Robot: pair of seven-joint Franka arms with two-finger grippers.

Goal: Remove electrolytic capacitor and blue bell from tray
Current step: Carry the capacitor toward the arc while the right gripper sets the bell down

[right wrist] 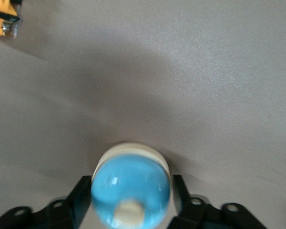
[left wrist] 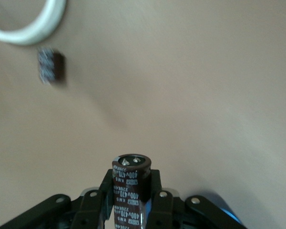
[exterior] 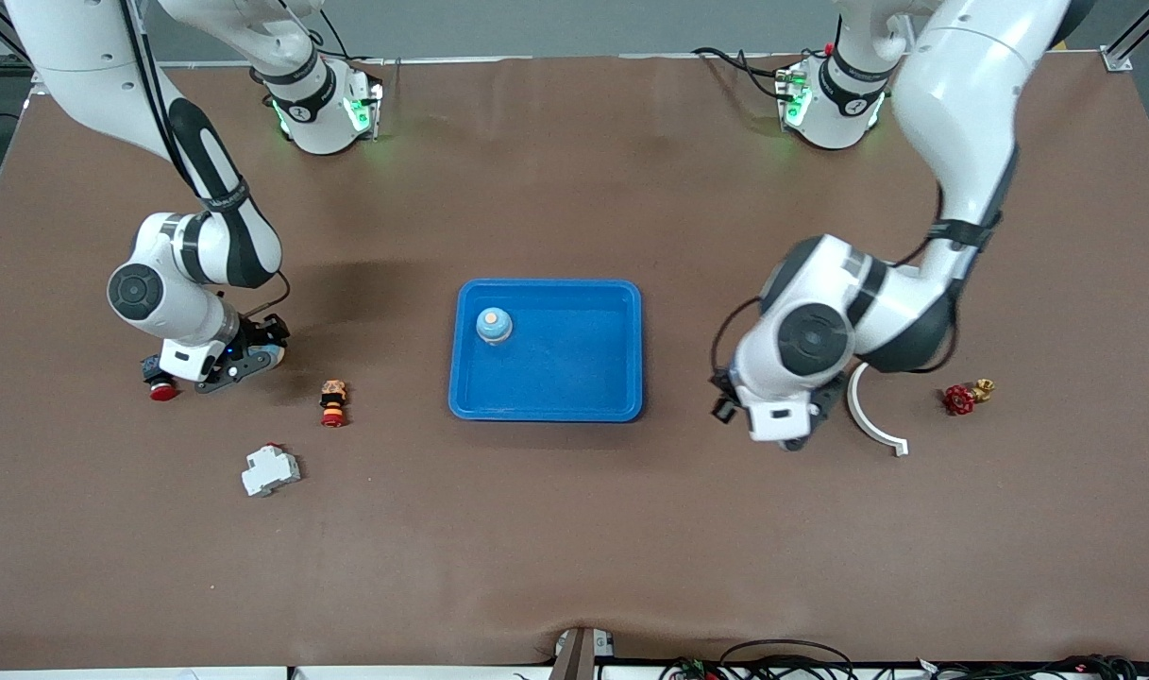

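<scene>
The right gripper (exterior: 253, 364), low over the brown table (exterior: 574, 529) toward the right arm's end, has its jaws around a blue bell (right wrist: 131, 191), a finger (right wrist: 81, 200) at each side; whether they press it I cannot tell. A second blue bell (exterior: 494, 325) sits in the blue tray (exterior: 546, 408) at mid-table. The left gripper (exterior: 793, 436), raised beside a white curved piece (exterior: 871, 416), is clamped on a brown capacitor (left wrist: 129, 188).

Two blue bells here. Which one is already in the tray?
The bell in the blue tray; the other bell is at the right claw, outside it.
</scene>
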